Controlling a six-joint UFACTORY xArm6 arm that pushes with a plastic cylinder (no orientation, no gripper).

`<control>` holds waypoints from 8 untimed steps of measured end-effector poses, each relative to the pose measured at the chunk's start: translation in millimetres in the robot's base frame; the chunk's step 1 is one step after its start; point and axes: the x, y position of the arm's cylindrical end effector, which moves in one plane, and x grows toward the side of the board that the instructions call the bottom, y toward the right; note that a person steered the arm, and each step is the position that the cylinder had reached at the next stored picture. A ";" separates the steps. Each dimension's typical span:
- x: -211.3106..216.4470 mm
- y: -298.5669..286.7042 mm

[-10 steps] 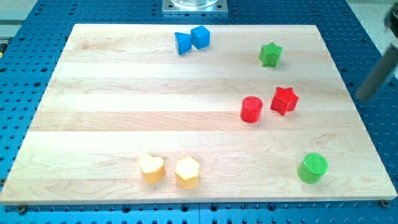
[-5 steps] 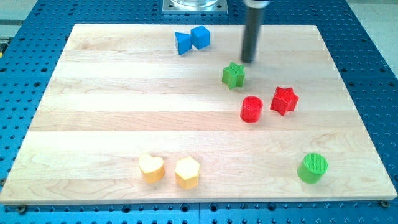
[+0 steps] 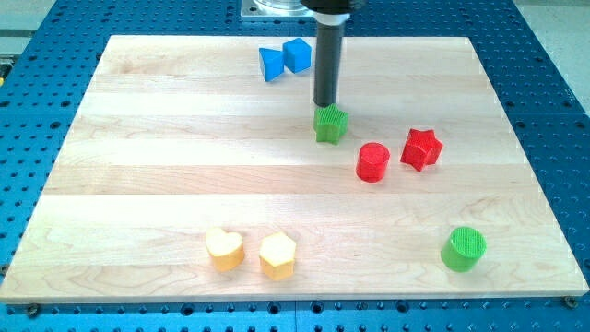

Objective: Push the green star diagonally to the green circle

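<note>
Near board's [image 3: 138, 111] centre-top, my tip [image 3: 324, 105], bare rod holding nothing, touches green star [image 3: 330, 124] at its top edge; green circle [image 3: 463, 249] sits well apart, bottom right.

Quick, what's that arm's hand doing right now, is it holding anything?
No hand: only a rod. My tip holds nothing; it sits at the green star's top edge.

Bright, even overhead light, no dim corners. Wooden board [image 3: 166, 138] evenly lit, grain crisp, no glare. Shadows soft and short, tucked under green cylinder [image 3: 463, 249] and yellow heart [image 3: 224, 249]. Dark rod [image 3: 326, 65] slightly smeared along its edges, my tip [image 3: 324, 105] a touch soft. Blocks sharp, colours saturated. Blue perforated table [image 3: 553, 111] in focus to frame edges, no visible bending.
</note>
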 end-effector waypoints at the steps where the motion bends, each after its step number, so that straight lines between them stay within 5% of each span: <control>1: 70.4 -54.3; 2: 91.0 -67.3; 4: 22.1 -11.3; 8: 154.8 -6.2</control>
